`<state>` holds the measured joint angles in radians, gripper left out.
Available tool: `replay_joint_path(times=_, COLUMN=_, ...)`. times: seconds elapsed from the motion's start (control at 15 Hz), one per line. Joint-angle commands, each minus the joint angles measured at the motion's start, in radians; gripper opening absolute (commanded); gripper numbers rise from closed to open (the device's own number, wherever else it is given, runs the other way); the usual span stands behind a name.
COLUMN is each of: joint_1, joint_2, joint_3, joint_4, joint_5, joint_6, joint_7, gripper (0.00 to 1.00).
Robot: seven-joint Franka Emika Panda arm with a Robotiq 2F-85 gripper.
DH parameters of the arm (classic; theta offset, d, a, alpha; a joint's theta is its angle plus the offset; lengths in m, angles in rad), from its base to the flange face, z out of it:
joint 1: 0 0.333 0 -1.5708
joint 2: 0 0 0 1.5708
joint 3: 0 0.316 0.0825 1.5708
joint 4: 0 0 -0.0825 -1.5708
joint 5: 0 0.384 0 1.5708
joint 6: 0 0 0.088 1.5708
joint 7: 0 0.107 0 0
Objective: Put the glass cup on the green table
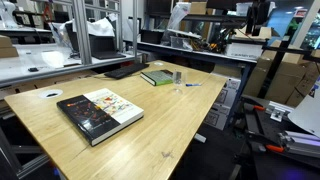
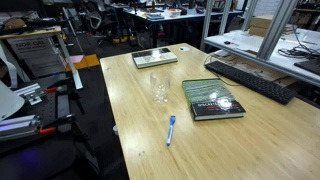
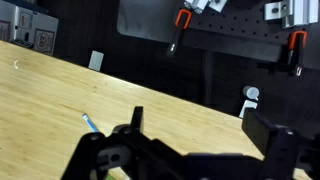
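Note:
The glass cup (image 1: 177, 77) (image 2: 159, 88) stands upright on the wooden tabletop, small and clear. The green book (image 1: 157, 77) (image 2: 212, 98) is a thin dark-green slab lying flat close beside the cup, and the two do not touch. My gripper (image 3: 205, 128) shows in the wrist view. Its two dark fingers are spread wide with nothing between them, above bare wood near the table's edge. The cup is out of the wrist view, and only a bit of the green slab shows there.
A blue pen (image 2: 171, 130) (image 3: 90, 122) (image 1: 190, 85) lies on the wooden tabletop (image 2: 140, 140) near the cup. A bigger black-and-white picture book (image 1: 100, 112) (image 2: 155, 58) lies further along the table. Red-handled clamps (image 3: 181, 22) hang on a dark panel beyond the table edge.

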<state>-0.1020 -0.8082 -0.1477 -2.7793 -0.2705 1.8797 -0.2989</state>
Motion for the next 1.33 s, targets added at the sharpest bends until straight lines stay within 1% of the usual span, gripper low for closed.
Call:
replay_joint_path(times=0.0, joint_1=0.008, joint_2=-0.001, joint_3=-0.006, joint_4=0.002, joint_5=-0.004, joint_6=-0.003, joint_7=0.005, gripper=1.00)
replay_joint_path(times=0.87, joint_1=0.008, joint_2=-0.002, joint_3=-0.006, joint_4=0.002, joint_5=-0.004, joint_6=-0.003, joint_7=0.005, gripper=1.00)
replay_joint_path(times=1.07, joint_1=0.032, joint_2=0.055, joint_3=-0.027, joint_4=0.036, joint_5=0.001, joint_6=0.053, joint_7=-0.034, gripper=1.00)
replay_joint_path(times=1.2, joint_1=0.040, joint_2=0.088, joint_3=-0.036, joint_4=0.055, joint_5=-0.020, joint_6=0.116, joint_7=-0.070, gripper=1.00)
replay_joint_path(times=1.27, joint_1=0.044, joint_2=0.114, joint_3=-0.050, joint_4=0.068, joint_5=-0.020, joint_6=0.165, joint_7=-0.097, gripper=1.00)
